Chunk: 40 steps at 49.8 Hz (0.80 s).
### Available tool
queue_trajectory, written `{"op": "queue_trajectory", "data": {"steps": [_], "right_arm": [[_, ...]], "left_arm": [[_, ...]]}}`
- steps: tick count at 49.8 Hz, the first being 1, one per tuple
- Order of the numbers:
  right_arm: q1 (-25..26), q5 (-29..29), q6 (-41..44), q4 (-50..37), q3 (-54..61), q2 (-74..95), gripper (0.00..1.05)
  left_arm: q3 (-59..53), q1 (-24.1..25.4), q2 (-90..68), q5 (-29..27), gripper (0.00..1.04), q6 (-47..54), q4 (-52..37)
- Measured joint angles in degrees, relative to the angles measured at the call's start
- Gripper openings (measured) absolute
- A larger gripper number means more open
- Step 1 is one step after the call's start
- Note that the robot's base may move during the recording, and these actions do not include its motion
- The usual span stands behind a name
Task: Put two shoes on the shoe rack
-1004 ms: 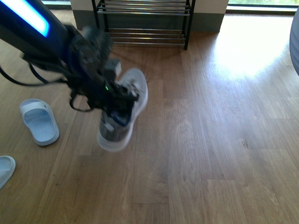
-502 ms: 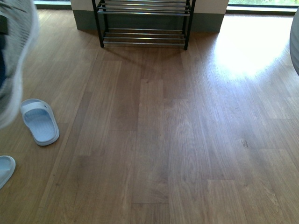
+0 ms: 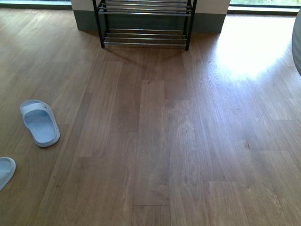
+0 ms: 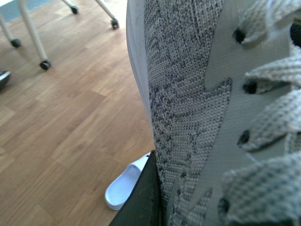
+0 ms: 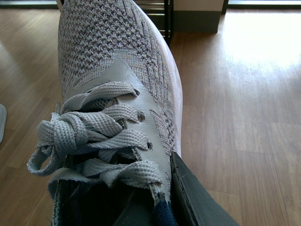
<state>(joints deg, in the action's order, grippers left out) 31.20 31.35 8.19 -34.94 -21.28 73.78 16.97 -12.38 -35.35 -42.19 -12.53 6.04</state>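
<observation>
One grey knit sneaker [image 4: 188, 94] fills the left wrist view, and my left gripper [image 4: 197, 202] is shut on it; a black finger [image 4: 143, 200] presses its knit side. The other grey knit sneaker [image 5: 117, 70], laces up, is held by my right gripper [image 5: 141, 197], which is shut on it with a dark finger [image 5: 193, 200] against its side. Its toe points toward the shoe rack [image 5: 162, 14]. In the front view the black shoe rack [image 3: 143, 28] stands at the far wall, its low silver bars bare. Neither arm shows in that view.
A pale blue slide [image 3: 40, 123] lies on the wood floor at the left, and a second slide [image 3: 4, 170] is cut by the left edge. One slide [image 4: 124, 183] shows below the left sneaker. Castor legs [image 4: 44, 63] stand nearby. Sunlight hits the floor [image 3: 249, 52] at the right.
The left arm carried its sneaker from the middle of the front view off past the left edge. The slides and the rack have not moved.
</observation>
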Motion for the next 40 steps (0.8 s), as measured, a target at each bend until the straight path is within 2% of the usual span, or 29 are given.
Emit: {"op": "queue_trajectory", "data": {"steps": [3,8,11,19,40], "right_arm": [[0.0,0.0,0.0,0.0,0.0,0.0,0.01],[0.0,0.0,0.0,0.0,0.0,0.0,0.01],[0.0,0.02,0.0,0.0,-0.02,0.0,0.01],[0.0,0.0,0.0,0.0,0.0,0.0,0.01],[0.0,0.02,0.0,0.0,0.0,0.0,0.01]], "left_arm": [[-1.64,-1.01,4.44,-3.02,0.05,-0.09,2.03],[-5.38,-6.16,15.08,-11.54,0.05,-1.62,6.93],[-6.93,-7.61,17.51,-12.9,0.05,-2.43,6.62],[-8.04,-8.15,19.34,-12.7,0.05,-5.92,6.49],[-8.13,-8.24,19.47,-12.41,0.05,-6.88,6.49]]}}
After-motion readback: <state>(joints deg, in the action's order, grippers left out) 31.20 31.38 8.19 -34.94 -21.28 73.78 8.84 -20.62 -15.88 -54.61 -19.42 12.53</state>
